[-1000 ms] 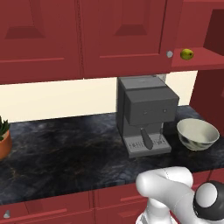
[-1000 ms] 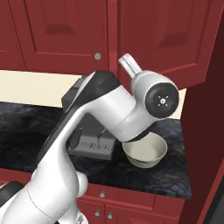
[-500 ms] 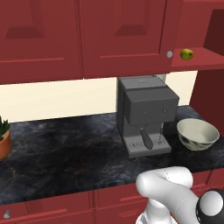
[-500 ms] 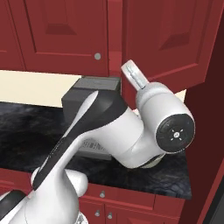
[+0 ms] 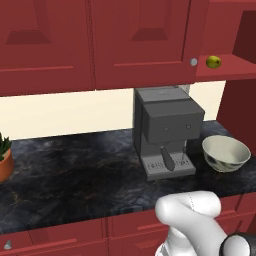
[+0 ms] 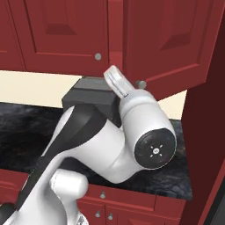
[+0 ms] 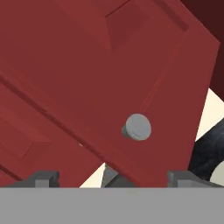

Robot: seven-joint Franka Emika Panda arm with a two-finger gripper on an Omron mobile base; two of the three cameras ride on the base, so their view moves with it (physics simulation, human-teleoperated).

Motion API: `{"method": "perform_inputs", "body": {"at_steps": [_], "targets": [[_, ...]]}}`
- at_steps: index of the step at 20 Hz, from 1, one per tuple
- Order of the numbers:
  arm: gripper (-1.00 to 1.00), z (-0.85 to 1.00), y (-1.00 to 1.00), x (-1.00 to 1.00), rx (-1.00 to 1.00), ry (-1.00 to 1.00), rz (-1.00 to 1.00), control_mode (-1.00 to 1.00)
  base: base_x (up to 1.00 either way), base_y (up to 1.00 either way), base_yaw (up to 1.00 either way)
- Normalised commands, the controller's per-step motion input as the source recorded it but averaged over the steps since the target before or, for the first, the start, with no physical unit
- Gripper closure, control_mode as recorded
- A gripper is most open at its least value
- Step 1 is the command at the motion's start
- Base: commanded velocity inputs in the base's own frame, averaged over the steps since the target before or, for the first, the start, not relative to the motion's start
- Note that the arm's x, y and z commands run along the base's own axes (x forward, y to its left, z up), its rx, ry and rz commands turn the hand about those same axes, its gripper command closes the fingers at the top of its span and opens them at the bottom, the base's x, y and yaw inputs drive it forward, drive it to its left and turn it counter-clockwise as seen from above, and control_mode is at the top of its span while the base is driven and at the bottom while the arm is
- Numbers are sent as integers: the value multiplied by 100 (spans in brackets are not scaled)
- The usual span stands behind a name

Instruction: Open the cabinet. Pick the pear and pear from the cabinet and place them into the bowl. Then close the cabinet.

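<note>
The cabinet (image 5: 140,40) has its right door (image 6: 171,39) swung partly out, with its round silver knob (image 6: 140,84) at the lower left corner. One yellow-green pear (image 5: 214,62) lies on the bared shelf. The cream bowl (image 5: 226,152) stands on the counter right of the coffee machine. In the hand view my gripper (image 7: 113,177) is open, its fingertips (image 7: 41,177) far apart and nothing between them. The door's knob (image 7: 138,127) lies a short way ahead of them, untouched.
A grey coffee machine (image 5: 167,132) stands mid-counter on the dark marbled top (image 5: 75,175). A potted plant (image 5: 2,155) sits at the far left. My arm's big white elbow (image 6: 145,132) fills the front of the right base view. A dark red side panel (image 6: 206,145) rises at right.
The open jaws have moved up toward the door knob. The arm's elbow has sunk lower and nearer the right base camera, covering the bowl there.
</note>
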Motion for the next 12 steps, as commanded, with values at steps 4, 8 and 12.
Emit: {"method": "perform_inputs", "body": {"at_steps": [4,8,12], "targets": [[-100,0,58,-18,-2,21,-2,-100,0,0,0],[-100,0,53,-1,-2,22,-7,-100,0,0,0],[-100,0,48,13,-3,14,-10,-100,0,0,0]]}}
